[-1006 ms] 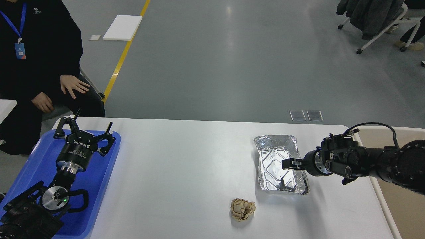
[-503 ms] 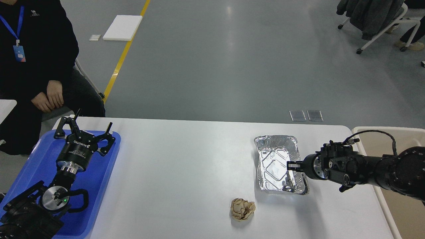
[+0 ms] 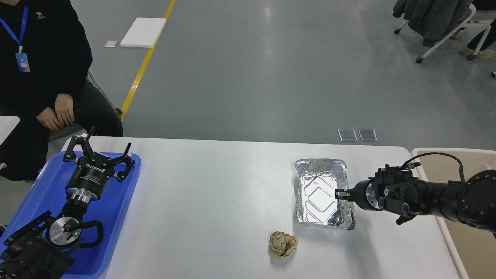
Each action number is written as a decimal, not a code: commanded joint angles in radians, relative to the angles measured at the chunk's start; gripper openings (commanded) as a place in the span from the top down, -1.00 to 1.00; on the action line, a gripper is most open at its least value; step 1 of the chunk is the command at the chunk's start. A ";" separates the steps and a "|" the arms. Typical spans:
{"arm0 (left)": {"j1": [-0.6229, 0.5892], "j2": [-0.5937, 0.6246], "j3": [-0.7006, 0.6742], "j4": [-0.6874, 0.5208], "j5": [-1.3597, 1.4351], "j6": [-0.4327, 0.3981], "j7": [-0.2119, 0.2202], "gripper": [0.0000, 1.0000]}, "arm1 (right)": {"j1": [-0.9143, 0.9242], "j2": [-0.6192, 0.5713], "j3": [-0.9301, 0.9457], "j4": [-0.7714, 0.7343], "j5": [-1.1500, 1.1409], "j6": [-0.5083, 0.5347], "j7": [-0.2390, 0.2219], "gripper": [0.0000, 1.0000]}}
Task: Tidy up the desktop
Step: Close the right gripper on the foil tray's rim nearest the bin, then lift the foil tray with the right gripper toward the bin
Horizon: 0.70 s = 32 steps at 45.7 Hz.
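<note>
The white desktop holds a silver foil tray at the right and a crumpled brown paper ball near the front edge. My right gripper comes in from the right and is shut on the foil tray's right rim; the tray sits slightly tilted. My left gripper is open and empty above the blue plastic tray at the desktop's left end, far from both objects.
A beige rimmed bin stands just off the right end of the desktop, under my right arm. A person in black sits at the far left corner. Grey floor lies beyond the far edge.
My right gripper moved slightly right and closed on the foil tray's right rim. The tray shifted and tilted, its bottom now glaring bright. The person's hand drew back. The left arm stayed still.
</note>
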 commanded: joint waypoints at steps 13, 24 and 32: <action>0.000 -0.002 0.000 0.000 0.000 0.000 0.000 -0.98 | 0.210 -0.091 -0.074 0.219 0.011 0.102 0.000 1.00; 0.000 -0.002 0.000 0.000 0.000 0.000 0.000 -0.98 | 0.443 -0.153 -0.080 0.399 0.012 0.222 0.001 1.00; 0.000 -0.002 0.000 0.000 0.000 0.000 0.000 -0.98 | 0.586 -0.184 -0.130 0.455 0.004 0.311 0.001 1.00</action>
